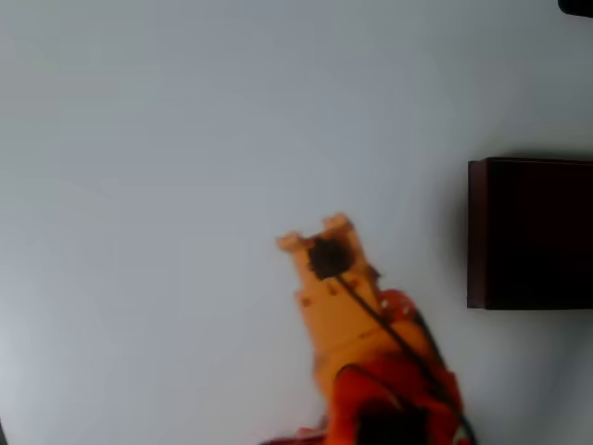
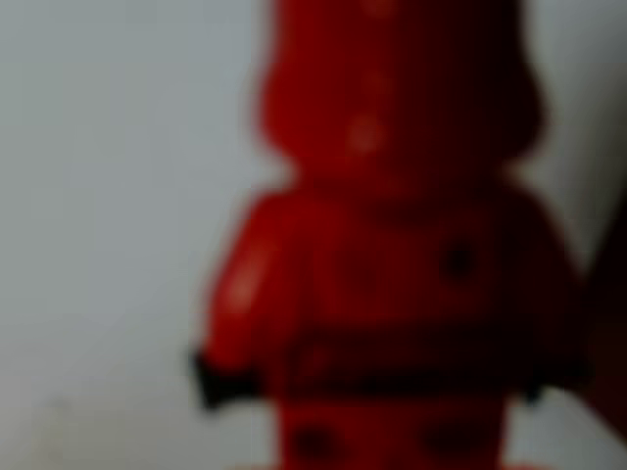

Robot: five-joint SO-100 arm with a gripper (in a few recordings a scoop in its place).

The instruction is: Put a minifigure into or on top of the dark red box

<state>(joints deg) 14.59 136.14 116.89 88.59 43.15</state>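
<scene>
The minifigure is a red toy figure with black hands, blurred and very close in the wrist view, upright, with its head at the top edge. In the overhead view my orange gripper sits low in the middle and points up and to the left. Its two fingertips stand slightly apart, and the figure's shiny red head shows at the gripper's right side. The jaws press on the figure. The dark red box, with maroon walls and a near-black inside, lies at the right edge, well to the right of my gripper.
The pale grey table spreads wide to the left of and above the gripper. My orange-red arm runs down to the bottom edge, with a black cable along it. A small dark object sits in the top right corner.
</scene>
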